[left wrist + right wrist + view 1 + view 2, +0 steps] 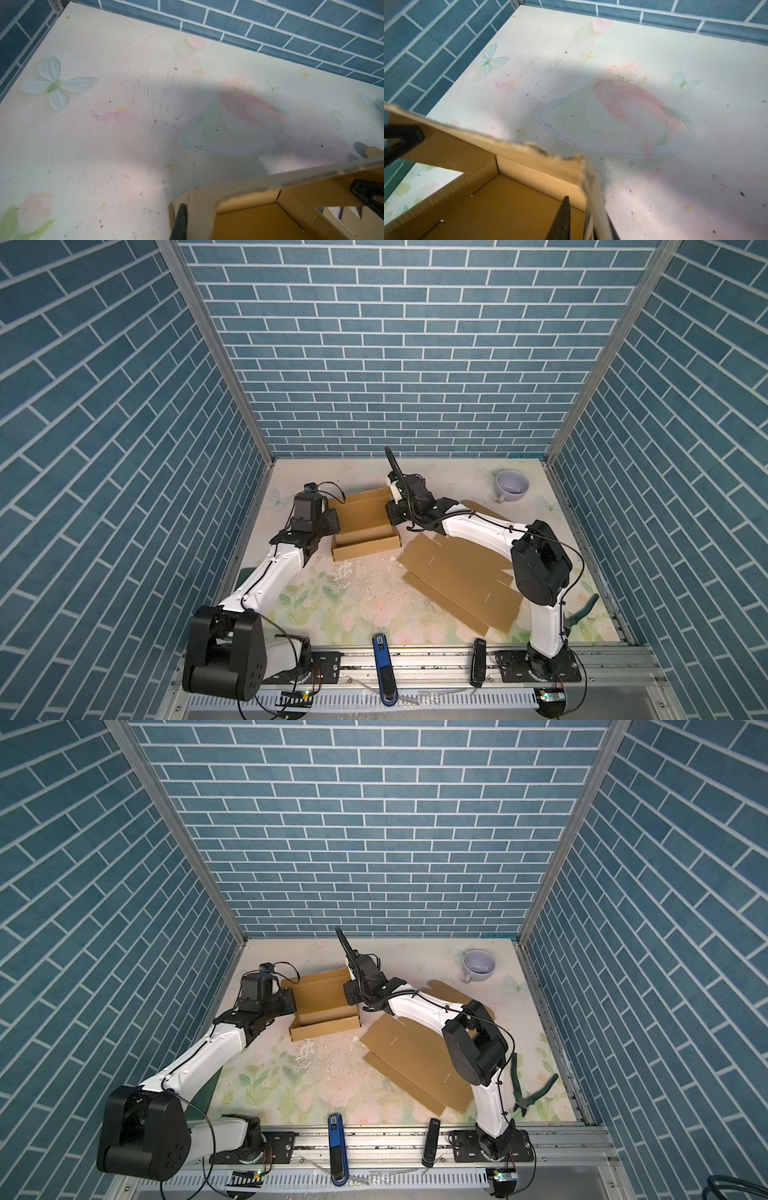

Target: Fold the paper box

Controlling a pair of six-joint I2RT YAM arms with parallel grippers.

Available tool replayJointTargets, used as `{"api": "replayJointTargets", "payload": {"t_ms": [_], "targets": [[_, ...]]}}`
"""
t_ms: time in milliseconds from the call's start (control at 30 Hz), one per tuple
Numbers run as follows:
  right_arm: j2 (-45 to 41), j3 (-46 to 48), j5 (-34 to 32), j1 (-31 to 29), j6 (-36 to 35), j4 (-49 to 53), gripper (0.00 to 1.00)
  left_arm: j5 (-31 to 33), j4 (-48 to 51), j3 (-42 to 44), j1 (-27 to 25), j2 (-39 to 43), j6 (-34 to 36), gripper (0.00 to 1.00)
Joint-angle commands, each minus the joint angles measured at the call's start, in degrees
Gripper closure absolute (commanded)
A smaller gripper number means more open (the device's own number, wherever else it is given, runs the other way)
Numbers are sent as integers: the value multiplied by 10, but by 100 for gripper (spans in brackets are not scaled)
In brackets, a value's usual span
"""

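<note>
Blue brick-patterned walls (374,364) box me in on three sides, silver posts (216,348) at the corners. Under me, a pale tabletop (365,605) printed with flowers and butterflies, scuffed and speckled; metal rail (415,659) along the near edge.

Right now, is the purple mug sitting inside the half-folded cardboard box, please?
No, the purple mug stands near the far right corner, well apart from the cardboard box.

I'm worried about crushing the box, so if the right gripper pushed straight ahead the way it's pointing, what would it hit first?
Most likely the far wall of the brown cardboard box. The right gripper straddles its side wall, pointing at that corner. Depth is hard to judge.
</note>
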State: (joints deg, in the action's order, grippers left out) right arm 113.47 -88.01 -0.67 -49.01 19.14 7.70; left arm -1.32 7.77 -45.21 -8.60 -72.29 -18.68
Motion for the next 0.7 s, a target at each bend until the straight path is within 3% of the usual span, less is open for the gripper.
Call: {"api": "replayJointTargets", "payload": {"t_ms": [0, 400, 667], "targets": [[-26, 16, 7, -9, -7, -4, 79, -2, -19, 14, -8, 15, -4, 99], [-46, 71, -11, -18, 7, -46, 81, 67, -43, 68, -49, 67, -21, 99], [-62, 84, -19, -19, 8, -46, 75, 115, -46, 87, -79, 94, -20, 99]]}}
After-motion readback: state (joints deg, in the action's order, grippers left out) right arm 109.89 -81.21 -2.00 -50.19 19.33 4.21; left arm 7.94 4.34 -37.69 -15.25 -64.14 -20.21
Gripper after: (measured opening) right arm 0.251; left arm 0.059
